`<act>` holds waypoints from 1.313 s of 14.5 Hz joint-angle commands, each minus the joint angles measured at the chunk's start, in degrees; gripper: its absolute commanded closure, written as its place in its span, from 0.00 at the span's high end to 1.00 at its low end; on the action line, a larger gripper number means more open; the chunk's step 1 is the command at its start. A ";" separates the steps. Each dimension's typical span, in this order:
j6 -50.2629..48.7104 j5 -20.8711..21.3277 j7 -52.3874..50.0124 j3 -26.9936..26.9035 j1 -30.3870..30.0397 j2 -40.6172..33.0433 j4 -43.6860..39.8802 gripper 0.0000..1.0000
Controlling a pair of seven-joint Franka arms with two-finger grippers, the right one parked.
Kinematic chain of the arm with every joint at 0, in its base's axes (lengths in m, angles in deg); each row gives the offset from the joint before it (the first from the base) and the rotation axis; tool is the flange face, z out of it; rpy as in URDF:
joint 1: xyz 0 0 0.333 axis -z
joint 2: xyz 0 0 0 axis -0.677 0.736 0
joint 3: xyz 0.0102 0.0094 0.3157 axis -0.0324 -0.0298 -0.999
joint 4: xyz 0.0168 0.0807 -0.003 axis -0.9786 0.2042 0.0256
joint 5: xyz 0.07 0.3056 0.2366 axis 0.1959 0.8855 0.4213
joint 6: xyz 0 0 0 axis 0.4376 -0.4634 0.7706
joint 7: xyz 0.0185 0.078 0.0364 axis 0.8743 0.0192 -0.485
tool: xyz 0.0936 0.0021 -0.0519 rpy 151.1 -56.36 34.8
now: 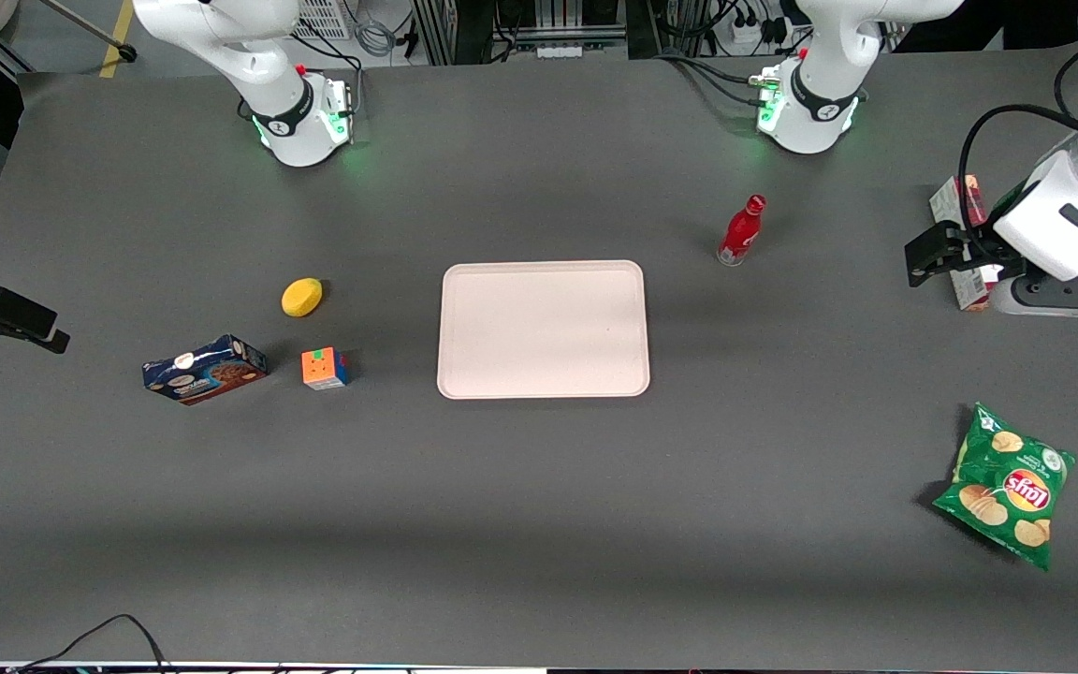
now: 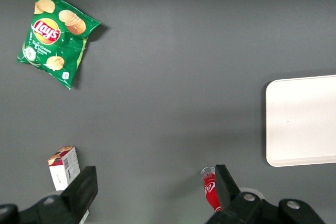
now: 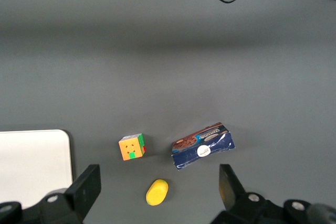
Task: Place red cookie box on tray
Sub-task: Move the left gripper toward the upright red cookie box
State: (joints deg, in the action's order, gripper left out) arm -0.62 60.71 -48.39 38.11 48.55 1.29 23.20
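Note:
The red cookie box lies on its side toward the working arm's end of the table, dark red with a white panel, partly hidden by the arm. My gripper hangs above the table right beside it. In the left wrist view the gripper is open with bare table and a red bottle between its fingers, and the red cookie box sits just outside one finger. The pale pinkish-cream tray lies flat mid-table with nothing on it; one end of the tray shows in the wrist view.
A red bottle stands between tray and gripper, close to the other finger. A green chips bag lies nearer the front camera. A blue cookie box, colour cube and yellow lemon lie toward the parked arm's end.

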 commanded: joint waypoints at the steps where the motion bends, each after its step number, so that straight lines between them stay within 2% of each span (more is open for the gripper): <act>1: -1.27 0.32 -0.05 -0.11 0.13 0.93 -2.02 1.00; 19: -2.67 0.84 0.04 -0.02 0.13 0.85 -1.76 1.00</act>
State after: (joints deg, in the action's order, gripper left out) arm -1.50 60.83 -48.39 38.15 48.55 1.39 23.19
